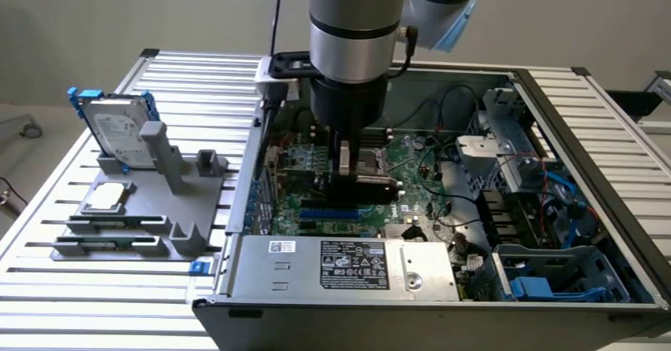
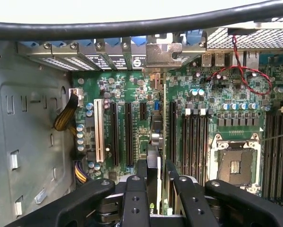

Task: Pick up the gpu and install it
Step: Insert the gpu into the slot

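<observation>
1. The step in hand is the install, not the pick-up: the gripper [image 2: 155, 168] is down inside the open computer case [image 1: 592, 143], low over the motherboard [image 2: 226, 109].
2. Its fingers [image 2: 141, 176] are closed to a narrow gap and clamp the gpu [image 2: 156, 130] from both faces. The wrist view shows the card edge-on, running away from the fingers toward the rear wall of the case.
3. The card's silver end bracket [image 2: 163, 54] sits at the rear openings, in line with the row of slot covers [image 2: 80, 59].
4. The gpu stands upright among the long black expansion slots [image 2: 114, 135], with 1 slot close on each side. I cannot tell whether its bottom edge is already in a slot or just above one.
5. In the exterior view the gripper [image 1: 357, 162] and the dark card [image 1: 362, 184] are near the middle of the board, behind the power supply [image 1: 346, 265].
6. By my judgement, seating calls for a straight, square push, with the connector edge lined up along the slot and the bracket kept clear of the rear frame.
</observation>
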Robot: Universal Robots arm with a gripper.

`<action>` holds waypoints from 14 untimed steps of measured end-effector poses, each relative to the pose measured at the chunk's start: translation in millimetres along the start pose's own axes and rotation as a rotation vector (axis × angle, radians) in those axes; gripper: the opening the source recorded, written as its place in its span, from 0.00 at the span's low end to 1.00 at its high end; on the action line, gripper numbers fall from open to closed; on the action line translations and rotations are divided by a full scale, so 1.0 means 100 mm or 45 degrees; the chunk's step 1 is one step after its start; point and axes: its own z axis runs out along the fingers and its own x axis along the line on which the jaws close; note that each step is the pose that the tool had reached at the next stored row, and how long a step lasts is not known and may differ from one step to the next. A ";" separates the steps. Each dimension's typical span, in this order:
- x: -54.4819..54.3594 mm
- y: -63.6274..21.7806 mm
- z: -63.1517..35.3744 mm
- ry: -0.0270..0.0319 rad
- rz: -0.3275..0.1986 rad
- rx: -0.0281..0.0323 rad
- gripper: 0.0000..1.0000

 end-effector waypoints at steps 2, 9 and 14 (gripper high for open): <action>0.00 0.002 0.012 -0.0008 0.000 0.0000 0.26; 0.00 0.029 0.077 -0.0047 0.003 0.0001 0.26; 0.00 0.043 0.116 -0.0077 0.007 0.0001 0.26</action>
